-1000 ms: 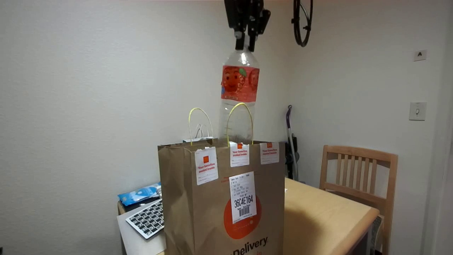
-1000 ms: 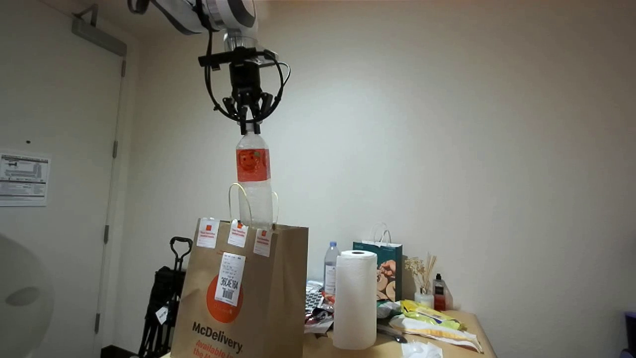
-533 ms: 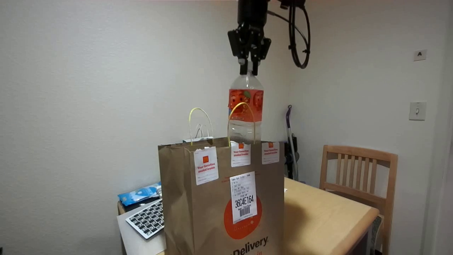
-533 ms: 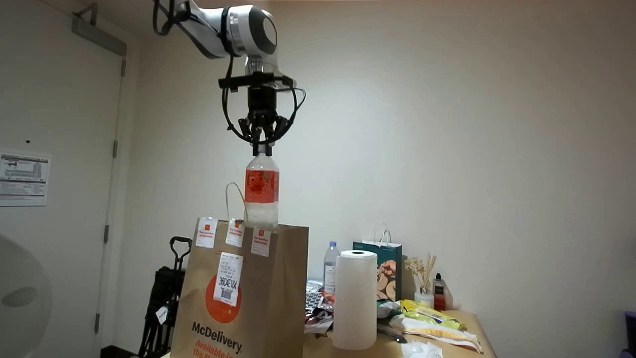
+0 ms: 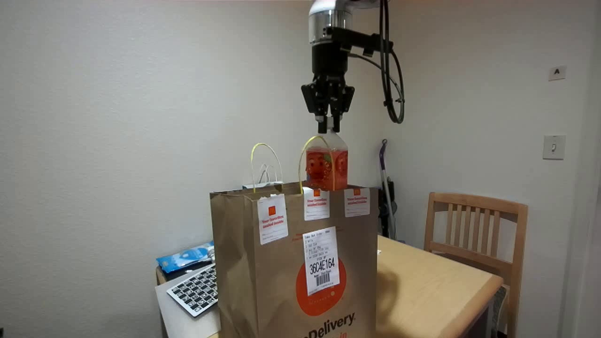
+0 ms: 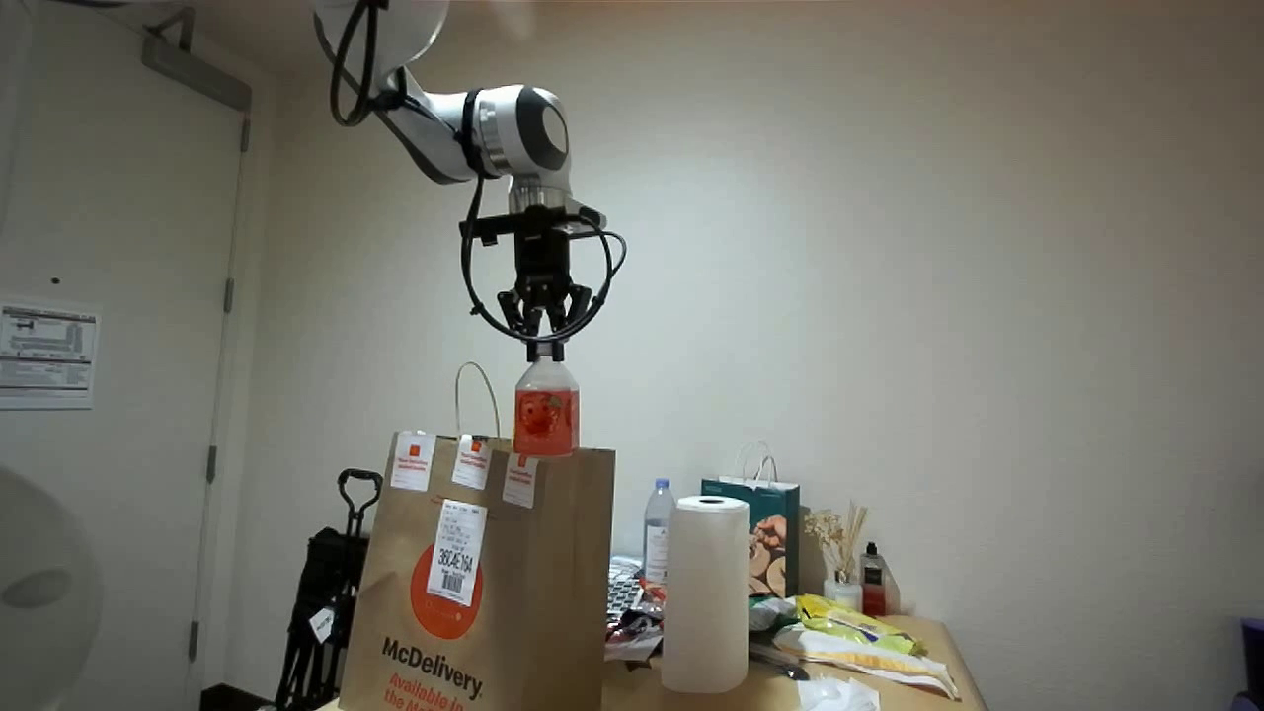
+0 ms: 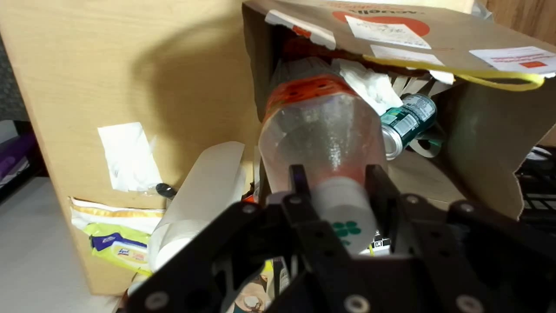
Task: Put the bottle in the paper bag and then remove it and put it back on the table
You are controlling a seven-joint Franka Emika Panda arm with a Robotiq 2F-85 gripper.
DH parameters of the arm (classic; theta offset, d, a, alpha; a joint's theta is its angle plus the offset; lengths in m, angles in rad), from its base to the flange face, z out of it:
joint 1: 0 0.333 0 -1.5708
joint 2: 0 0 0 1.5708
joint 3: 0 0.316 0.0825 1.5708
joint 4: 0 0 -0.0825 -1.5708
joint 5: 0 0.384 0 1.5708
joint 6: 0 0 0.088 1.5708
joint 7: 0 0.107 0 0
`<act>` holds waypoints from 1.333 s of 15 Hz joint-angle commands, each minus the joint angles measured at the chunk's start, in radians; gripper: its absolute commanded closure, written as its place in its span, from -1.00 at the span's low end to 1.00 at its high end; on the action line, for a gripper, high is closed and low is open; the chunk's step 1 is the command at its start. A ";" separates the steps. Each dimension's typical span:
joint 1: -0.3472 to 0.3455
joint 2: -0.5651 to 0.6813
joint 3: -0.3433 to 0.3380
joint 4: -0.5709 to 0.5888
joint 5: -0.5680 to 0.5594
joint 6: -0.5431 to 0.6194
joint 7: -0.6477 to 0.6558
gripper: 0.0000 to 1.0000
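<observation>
In the upper middle of an exterior view, the fingers (image 5: 322, 126) are clamped on the bottle (image 5: 324, 164) at its capped neck. The bottle is upright, its lower part inside the paper bag (image 5: 291, 263), its red label (image 6: 546, 423) showing above the rim. The tabletop (image 5: 436, 281) spreads at lower right. In the wrist view, a green can (image 7: 408, 121) lies in the bag, right of centre.

In an exterior view the arm (image 6: 425, 128) slants down from above to a rounded joint (image 6: 509, 128), and from there the wrist (image 6: 538, 193) runs straight down. The hand (image 5: 329, 126) points downward too, its two fingers (image 7: 299, 179) standing close together in a grip (a slim gap shows between them). Black cables (image 5: 384, 65) loop beside it, and a dark bracket (image 5: 359, 40) juts from the wrist.
</observation>
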 commanded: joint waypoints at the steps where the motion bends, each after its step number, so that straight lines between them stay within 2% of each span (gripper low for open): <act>1: -0.003 0.002 0.004 0.006 0.000 -0.004 0.000 0.26; 3: -0.003 0.002 0.004 0.011 0.000 -0.005 0.000 0.26; 4: -0.003 0.002 0.004 0.012 0.000 -0.005 0.000 0.72; 9: -0.004 0.047 0.001 -0.054 0.018 0.042 0.054 0.72; 12: 0.003 0.101 0.001 -0.079 -0.013 0.084 0.073 0.72; 20: 0.012 0.141 -0.002 -0.062 -0.004 0.100 0.085 0.72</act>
